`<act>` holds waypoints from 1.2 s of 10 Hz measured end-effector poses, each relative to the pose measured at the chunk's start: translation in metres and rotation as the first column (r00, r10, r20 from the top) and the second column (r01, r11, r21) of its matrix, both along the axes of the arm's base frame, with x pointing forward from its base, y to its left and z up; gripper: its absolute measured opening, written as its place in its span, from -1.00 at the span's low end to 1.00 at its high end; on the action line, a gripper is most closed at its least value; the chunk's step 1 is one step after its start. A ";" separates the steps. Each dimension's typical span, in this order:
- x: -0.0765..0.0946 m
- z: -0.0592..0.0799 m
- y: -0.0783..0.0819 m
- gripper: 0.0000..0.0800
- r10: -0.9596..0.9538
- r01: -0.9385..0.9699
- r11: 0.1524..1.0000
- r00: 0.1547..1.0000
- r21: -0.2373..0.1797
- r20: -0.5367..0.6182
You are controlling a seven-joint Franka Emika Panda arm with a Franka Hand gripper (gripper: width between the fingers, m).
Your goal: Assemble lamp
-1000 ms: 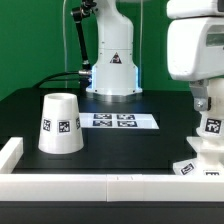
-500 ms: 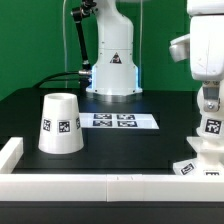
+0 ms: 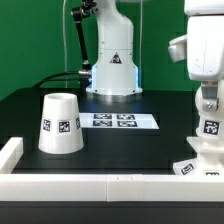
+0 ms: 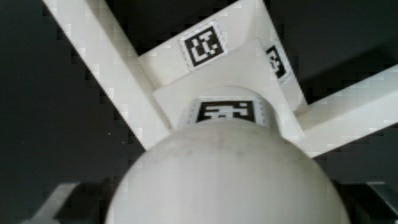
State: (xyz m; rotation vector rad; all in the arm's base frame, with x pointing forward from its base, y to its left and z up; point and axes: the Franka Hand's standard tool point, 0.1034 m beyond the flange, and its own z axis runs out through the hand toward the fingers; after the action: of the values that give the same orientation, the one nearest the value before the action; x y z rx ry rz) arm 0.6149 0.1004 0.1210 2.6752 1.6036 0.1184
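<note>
While one arm works over the black table (image 3: 140,145), three lamp parts can be counted, and each is placed here from the marker board (image 3: 120,121), a single flat white strip on which four square tags show. One shade (image 3: 60,123), a truncated cone standing upright on its wider end, sits to the exterior view's left of the marker board and nearer the camera, well apart from it, with three tags on its side. One base (image 3: 192,167) lies well to the exterior view's right of the marker board, close to the white rail (image 3: 100,186) along the table's front edge, with at least two tags showing on it. One bulb (image 3: 210,130) stands upright on that base and carries one visible tag. The single gripper (image 3: 206,108) hangs straight above the bulb, pointing down, also far to the exterior view's right of the marker board. In the wrist view the rounded bulb (image 4: 222,178) fills the foreground, with one tag on its narrower end and two more tags on the base (image 4: 222,55) beyond it. The fingers barely enter that picture, but they clasp the bulb. One robot pedestal (image 3: 112,70) rises just behind the marker board.
</note>
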 end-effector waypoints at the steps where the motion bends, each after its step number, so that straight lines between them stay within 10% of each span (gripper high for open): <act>1: 0.000 0.000 0.000 0.44 0.000 0.000 1.000 1.000 0.000 0.000; 5: -0.001 0.000 -0.001 0.45 -0.355 0.355 0.934 0.935 0.038 0.009; 12: 0.001 0.000 -0.006 0.45 -0.853 0.846 0.516 0.522 0.134 -0.014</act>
State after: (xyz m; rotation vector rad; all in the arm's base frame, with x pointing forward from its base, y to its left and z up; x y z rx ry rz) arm 0.6160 0.0943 0.1211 3.1535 0.0833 0.2630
